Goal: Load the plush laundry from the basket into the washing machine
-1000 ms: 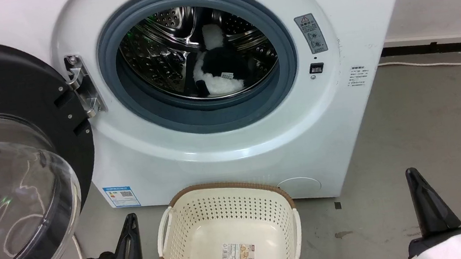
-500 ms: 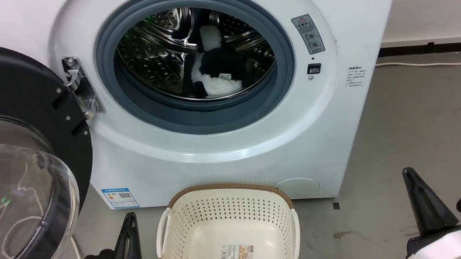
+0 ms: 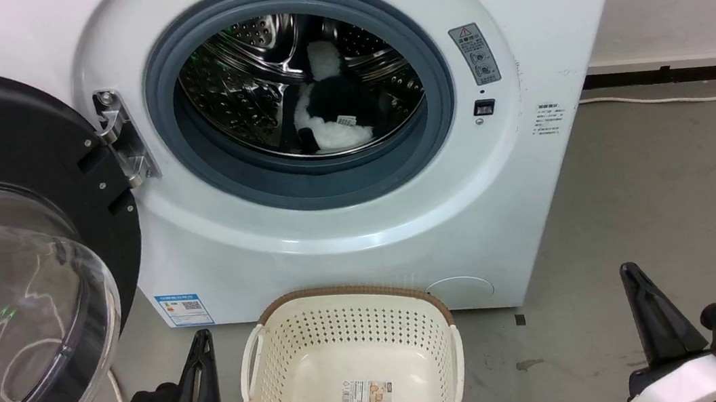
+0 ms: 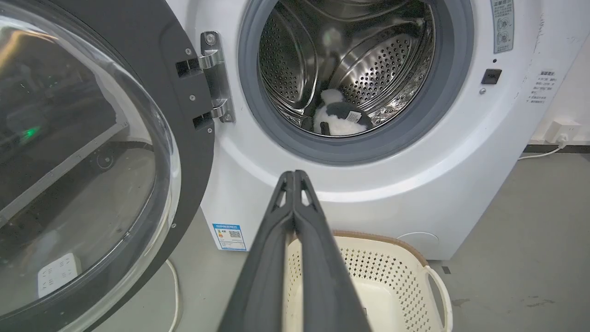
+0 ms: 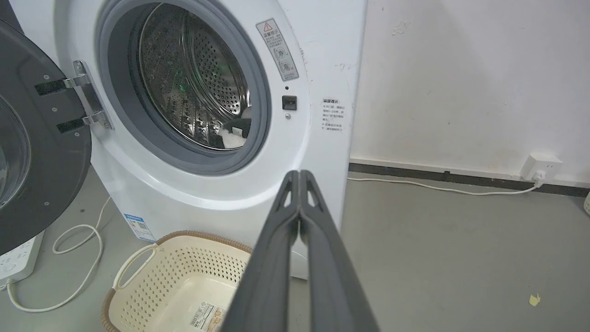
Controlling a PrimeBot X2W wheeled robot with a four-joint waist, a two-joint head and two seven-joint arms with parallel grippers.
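Note:
The black-and-white plush laundry lies inside the steel drum of the white washing machine, behind the grey gasket; the left wrist view shows the plush low in the drum. The cream basket sits on the floor before the washer with only a sticker on its floor. My left gripper stands shut at the lower left, beside the basket's left handle. My right gripper is shut at the lower right, well clear of the basket. Both hold nothing.
The washer's black-rimmed clear door hangs open at the left, close to my left arm. A white cable and power strip lie on the grey floor under the door. Another cable runs along the right wall to a socket.
The head view has shifted slightly, so washer and basket sit a little further left. Grippers, plush and basket keep their places relative to one another.

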